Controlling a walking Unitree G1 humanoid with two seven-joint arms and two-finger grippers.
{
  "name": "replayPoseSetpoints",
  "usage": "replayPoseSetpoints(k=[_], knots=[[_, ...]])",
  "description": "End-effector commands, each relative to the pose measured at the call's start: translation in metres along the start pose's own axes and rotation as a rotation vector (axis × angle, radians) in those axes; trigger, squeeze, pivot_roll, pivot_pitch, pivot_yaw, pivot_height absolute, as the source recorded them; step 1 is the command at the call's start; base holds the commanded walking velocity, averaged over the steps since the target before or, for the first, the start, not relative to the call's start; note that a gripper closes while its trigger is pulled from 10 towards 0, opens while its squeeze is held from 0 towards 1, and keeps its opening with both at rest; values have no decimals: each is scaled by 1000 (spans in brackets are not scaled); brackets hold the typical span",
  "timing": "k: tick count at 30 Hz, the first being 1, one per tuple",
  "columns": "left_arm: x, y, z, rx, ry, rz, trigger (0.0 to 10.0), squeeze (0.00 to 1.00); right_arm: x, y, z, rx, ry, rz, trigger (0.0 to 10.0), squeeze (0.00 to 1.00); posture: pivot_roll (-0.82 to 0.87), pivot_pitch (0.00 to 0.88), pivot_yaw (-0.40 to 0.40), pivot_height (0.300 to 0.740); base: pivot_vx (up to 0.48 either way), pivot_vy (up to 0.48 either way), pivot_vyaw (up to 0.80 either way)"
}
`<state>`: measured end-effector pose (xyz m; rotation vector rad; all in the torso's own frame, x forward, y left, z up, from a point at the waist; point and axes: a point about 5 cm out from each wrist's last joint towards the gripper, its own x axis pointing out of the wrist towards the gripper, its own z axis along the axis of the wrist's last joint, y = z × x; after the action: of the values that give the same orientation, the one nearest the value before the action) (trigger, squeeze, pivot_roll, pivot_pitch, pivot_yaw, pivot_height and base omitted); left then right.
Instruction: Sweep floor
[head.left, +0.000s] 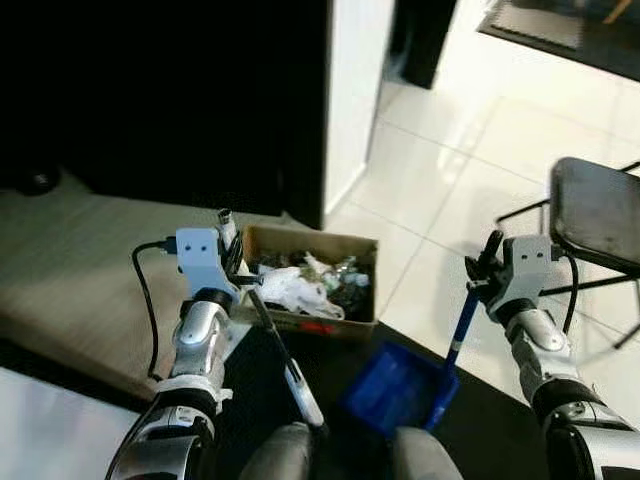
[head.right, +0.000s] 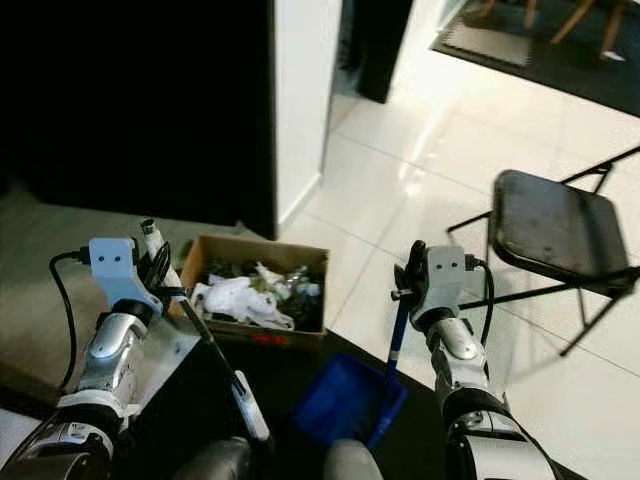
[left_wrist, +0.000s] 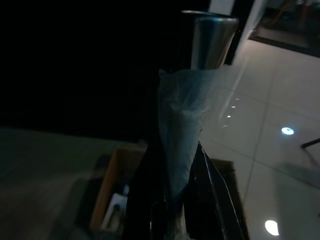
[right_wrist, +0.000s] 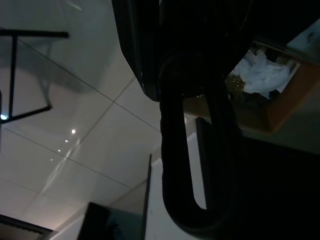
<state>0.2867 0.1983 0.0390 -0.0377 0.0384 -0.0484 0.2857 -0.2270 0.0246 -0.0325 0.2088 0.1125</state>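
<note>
The left gripper (head.left: 232, 262) has its fingers clamped on the broom handle (head.left: 282, 358). The right gripper (head.right: 408, 282) grips the blue dustpan (head.right: 345, 398) by its handle, pan hanging below the fingers. A cardboard box (head.left: 312, 283) of rubbish sits between them.

**Colours in scene**

Blue dustpan (head.left: 395, 395) on a blue handle, at 6 o'clock. Brown cardboard box (head.left: 310, 245) holding white and greenish rubbish. Glossy white floor tiles (head.left: 440, 150). Black folding chair (head.left: 600, 215) at 3 o'clock. Beige mat (head.left: 70, 270) at 9 o'clock. Black-and-white brush (head.left: 285, 365).
</note>
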Motion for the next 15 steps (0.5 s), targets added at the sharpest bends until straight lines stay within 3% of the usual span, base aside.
replayPoseSetpoints(k=[1, 15], knots=[[-2, 4, -1, 7, 12, -2, 10000, 0, -2, 4, -3, 14, -2, 6, 10000, 0, 13, 0, -16, 740, 0, 0, 800], [-1, 6, 0, 10, 18, -3, 10000, 0, -1, 7, -2, 0, -14, 2, 10000, 0, 21, 0, -11, 740, 0, 0, 794]])
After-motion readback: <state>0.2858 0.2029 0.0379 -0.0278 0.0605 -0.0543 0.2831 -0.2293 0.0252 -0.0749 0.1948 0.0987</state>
